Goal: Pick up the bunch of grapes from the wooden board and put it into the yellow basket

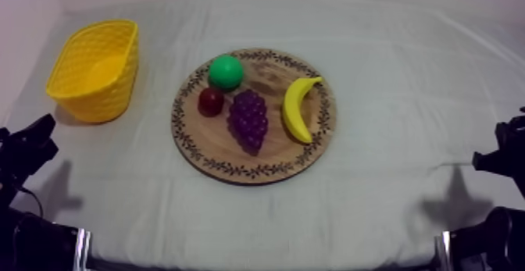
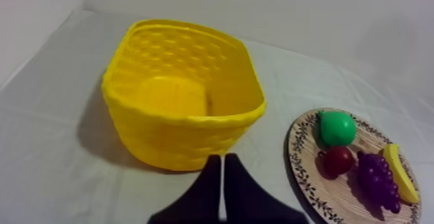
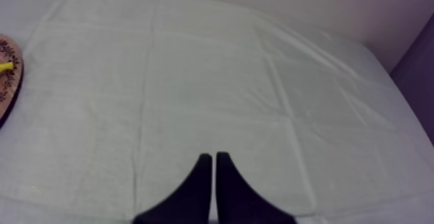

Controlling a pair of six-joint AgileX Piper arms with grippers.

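Jaws, left: the two black fingers of the left gripper point(image 2: 223, 157) lie pressed together as a narrow wedge, gripping nothing and touching nothing.
Jaws, right: the right gripper point(image 3: 213, 154) is closed to the same narrow wedge, with nothing between its fingers.
Left arm pose: it sits low at its own side of the table. Its gripper points toward the yellow basket point(image 2: 187, 136), with the tips just short of the near wall.
Right arm pose: it sits low at its own side, well apart from the fruit, with its gripper aimed out over bare grey-white cloth point(image 3: 213, 78).
Task thing: the bunch of grapes point(image 1: 248, 120) lies about the middle of the round wooden board point(image 1: 234, 165), between the small red fruit point(image 1: 210, 101) and the banana point(image 1: 299, 108).
Neighbours: a green fruit point(image 1: 226, 72) sits at the board's far rim, just beside the small red fruit. Whether the grapes touch the red fruit cannot be told.
Basket: it stands upright on the cloth at the left side of the table, apart from the board.
Cut off: beside the right gripper's stretch of cloth, a sliver of the board's rim and a yellow banana tip are clipped by the frame. In the left wrist view the frame cuts off the board's near side.
Hard to make out: from above, both arms are dark shapes at the lower edges, and their fingers are not distinct there.
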